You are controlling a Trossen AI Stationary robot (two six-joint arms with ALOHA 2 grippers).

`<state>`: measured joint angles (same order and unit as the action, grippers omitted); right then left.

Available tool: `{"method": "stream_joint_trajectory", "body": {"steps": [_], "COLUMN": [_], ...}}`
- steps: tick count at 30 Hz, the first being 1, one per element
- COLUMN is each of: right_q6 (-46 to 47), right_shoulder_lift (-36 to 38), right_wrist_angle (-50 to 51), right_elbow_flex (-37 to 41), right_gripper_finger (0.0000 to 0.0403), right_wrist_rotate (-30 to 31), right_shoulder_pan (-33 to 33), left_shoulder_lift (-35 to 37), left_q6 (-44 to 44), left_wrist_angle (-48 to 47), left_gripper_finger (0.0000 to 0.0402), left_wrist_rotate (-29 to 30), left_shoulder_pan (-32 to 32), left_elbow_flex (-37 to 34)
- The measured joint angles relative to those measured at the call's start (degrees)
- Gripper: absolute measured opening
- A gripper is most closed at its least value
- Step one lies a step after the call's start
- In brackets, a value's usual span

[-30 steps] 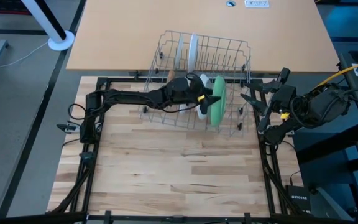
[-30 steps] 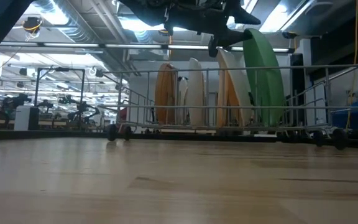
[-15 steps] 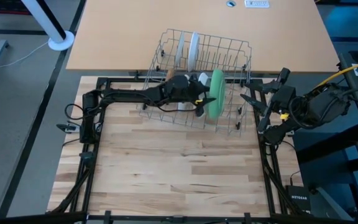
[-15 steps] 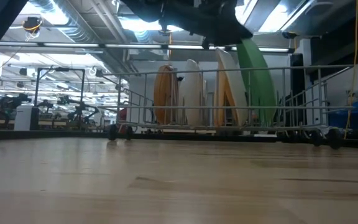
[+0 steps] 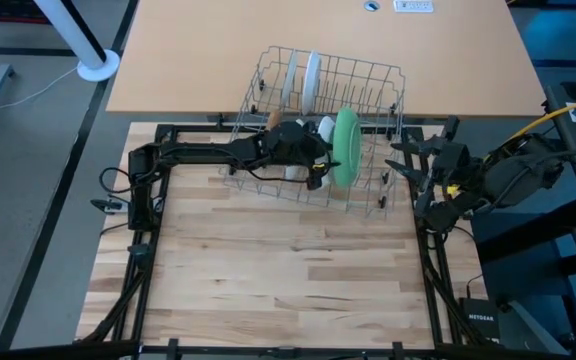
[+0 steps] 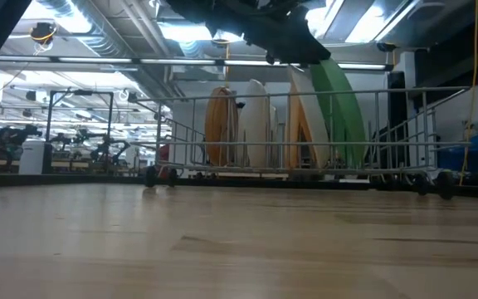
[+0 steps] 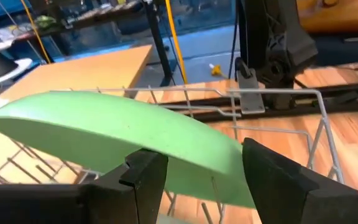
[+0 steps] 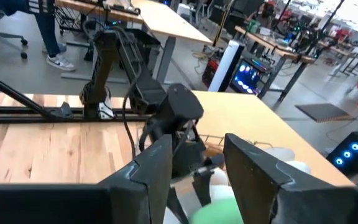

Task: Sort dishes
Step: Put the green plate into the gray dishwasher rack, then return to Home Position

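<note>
A large light green plate (image 5: 345, 145) (image 6: 343, 116) (image 7: 104, 130) stands on edge in the grey wire rack (image 5: 368, 75). Its top leans toward the table's left, and its lower rim sits between the wires. My left gripper (image 5: 322, 163) (image 7: 204, 149) reaches level from the left, open, with its fingers over the plate's top rim. Two white plates (image 5: 290, 78) (image 5: 311, 78) stand at the rack's far end. A brown plate (image 6: 220, 124) and pale plates (image 6: 258, 124) stand beside the green one. My right gripper (image 5: 396, 157) (image 8: 197, 146) hangs open by the rack's right side, holding nothing. My left gripper comes level from the table's left, with its two fingers (image 7: 145, 177) side by side above the green plate's top rim (image 7: 197, 183). The plate's face lies across both fingers, not between them. The fingers hide the rim beneath them, so I cannot tell whether they touch it.
A pale desk (image 5: 318, 25) adjoins the table's far edge, and the rack straddles the seam between them. Bare wooden tabletop (image 5: 288, 270) stretches toward the near edge. Black frame rails (image 5: 158, 200) border the table. A person's legs (image 8: 51, 37) show far off in the room.
My left gripper has rolled its wrist above the rack, staying over the same spot. The green plate's top has sunk and tipped toward the table's left, so it leans more, while its lower rim has stayed in the rack.
</note>
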<state>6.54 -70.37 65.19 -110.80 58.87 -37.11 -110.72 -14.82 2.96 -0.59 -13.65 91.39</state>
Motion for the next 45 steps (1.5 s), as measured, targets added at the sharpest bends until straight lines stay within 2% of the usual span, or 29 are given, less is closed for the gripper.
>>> {"method": "stream_joint_trajectory", "body": {"steps": [12,19,24,45], "right_q6": [2.6,3.9,3.9,4.2], "right_shoulder_lift": [0.0,0.0,0.0,0.0], "right_wrist_angle": [2.4,2.4,2.4,2.4], "right_elbow_flex": [0.0,0.0,0.0,0.0], "right_gripper_finger": [0.0152,0.0152,0.0152,0.0152], "right_wrist_rotate": [0.0,0.0,0.0,0.0], "right_shoulder_pan": [0.0,0.0,0.0,0.0], "left_shoulder_lift": [1.0,1.1,2.5,6.8], "left_q6": [-3.4,-6.5,-6.6,-6.5], "left_wrist_angle": [-10.5,-9.8,-10.5,-17.1], "left_gripper_finger": [0.0193,0.0193,0.0193,0.0193], "left_wrist_rotate": [0.3,7.7,10.8,13.5], "left_shoulder_pan": [3.4,4.0,3.8,3.2], "left_elbow_flex": [0.0,0.0,0.0,0.0]}}
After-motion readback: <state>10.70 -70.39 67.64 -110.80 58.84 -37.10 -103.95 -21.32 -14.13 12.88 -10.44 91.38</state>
